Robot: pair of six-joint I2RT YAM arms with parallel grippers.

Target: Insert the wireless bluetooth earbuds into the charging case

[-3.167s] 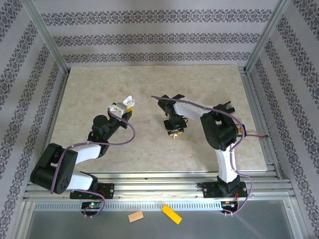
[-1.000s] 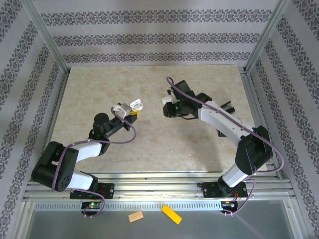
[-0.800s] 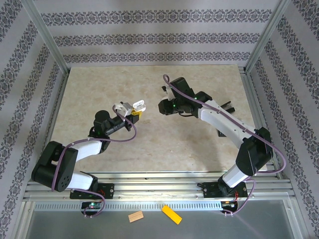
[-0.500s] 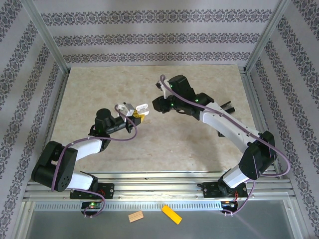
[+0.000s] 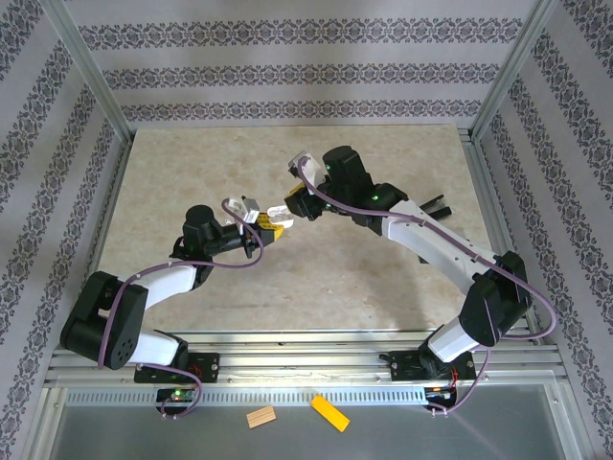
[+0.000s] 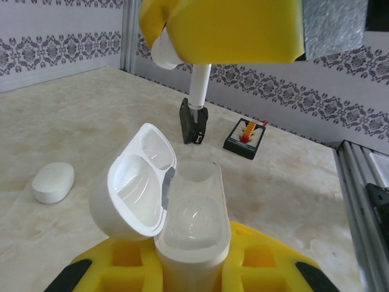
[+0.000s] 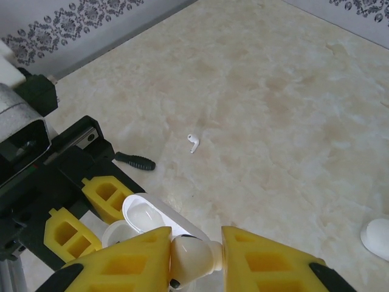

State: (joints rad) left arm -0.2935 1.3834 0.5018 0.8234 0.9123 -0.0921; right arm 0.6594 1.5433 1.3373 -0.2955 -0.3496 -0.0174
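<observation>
The marble-patterned table (image 5: 172,172) carries both arms reaching inward, and from above their ends meet just left of centre and well above the surface, too small there to show what they hold. The left wrist camera settles it: the left gripper (image 6: 191,267) has its yellow fingers pressed against the lower body of the charging case (image 6: 193,222), which stands upright with its lid (image 6: 135,190) hinged back to the left. Both hollows of the case are empty, and so are the two in the lid. Over it hangs the right gripper (image 7: 193,255), its jaws pinching the held earbud (image 6: 200,85), whose stem points down toward the far hollow and stands apart from the case. The right wrist camera looks down past that same pinch onto the case and the left gripper's fingers beneath it. A second case (image 6: 53,182), closed, lies flat on the table to the left. Farther back in the left wrist view are a small black box (image 6: 245,135) with a red and orange top and a black block (image 6: 194,121) beside it. The right wrist camera also takes in a dark ribbed part of the left gripper and, on the table below, the loose earbud (image 7: 193,143).
</observation>
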